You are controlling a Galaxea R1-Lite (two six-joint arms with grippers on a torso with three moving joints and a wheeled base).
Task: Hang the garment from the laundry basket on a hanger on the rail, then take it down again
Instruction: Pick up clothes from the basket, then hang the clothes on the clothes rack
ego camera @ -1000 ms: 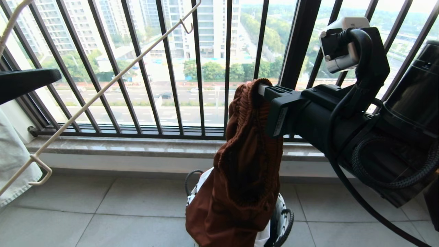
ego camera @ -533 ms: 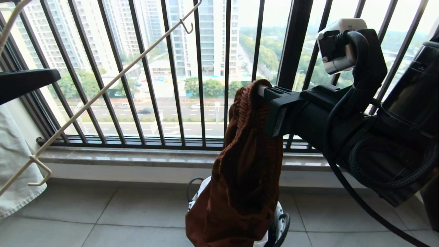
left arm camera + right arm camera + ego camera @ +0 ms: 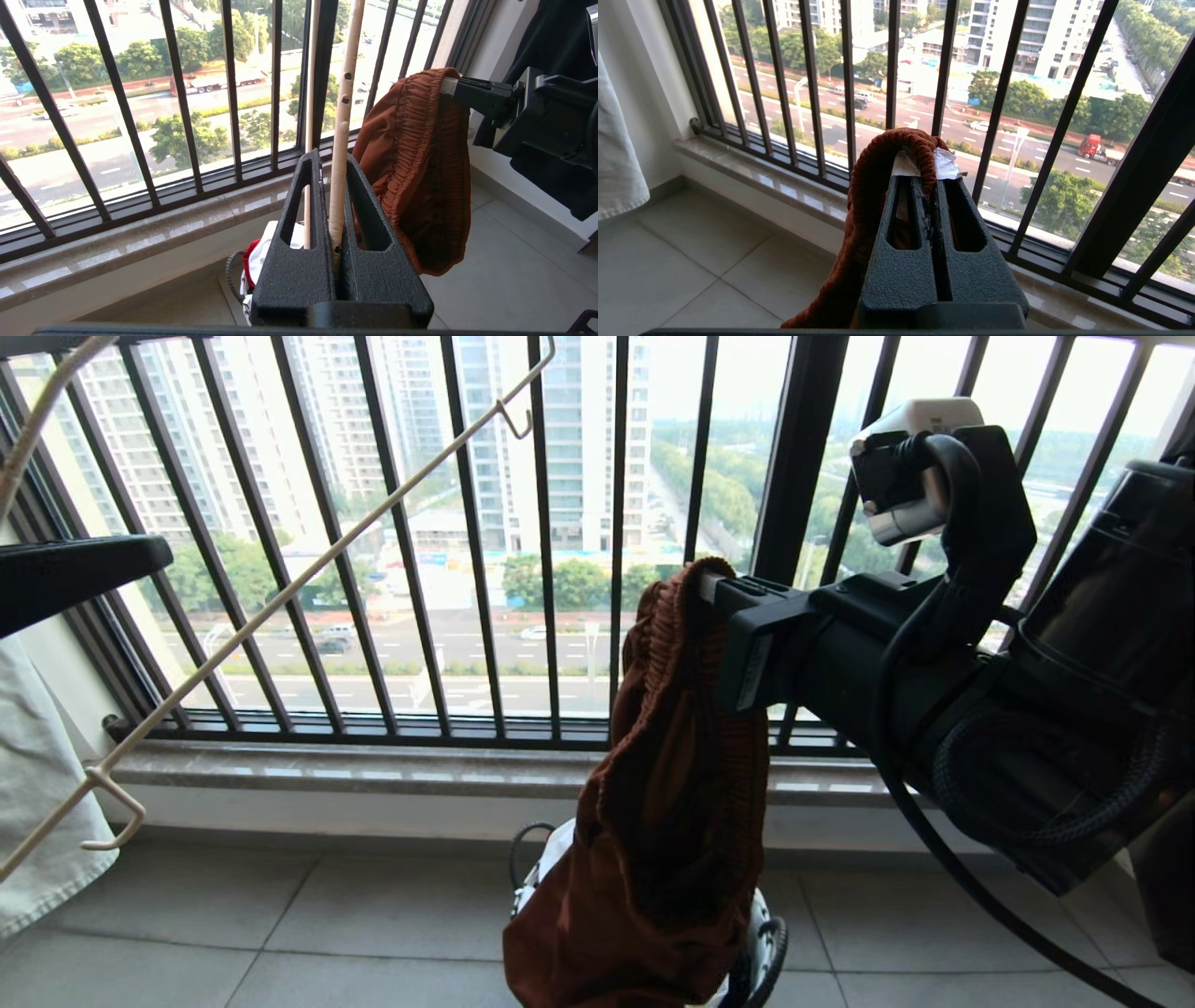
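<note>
Balcony, black railing (image 3: 467, 569), tiled floor. Right gripper (image 3: 714, 588) jaws clamped on garment (image 3: 672, 784) waistband, shorts hanging above laundry basket (image 3: 761, 943). Left gripper (image 3: 339, 205) jaws clamped on hanger (image 3: 280, 597), to garment's left, its long arm running diagonally.

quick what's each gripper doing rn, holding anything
Left gripper: shut on the hanger.
Right gripper: shut on the waistband of the garment, which hangs down over the laundry basket.
</note>
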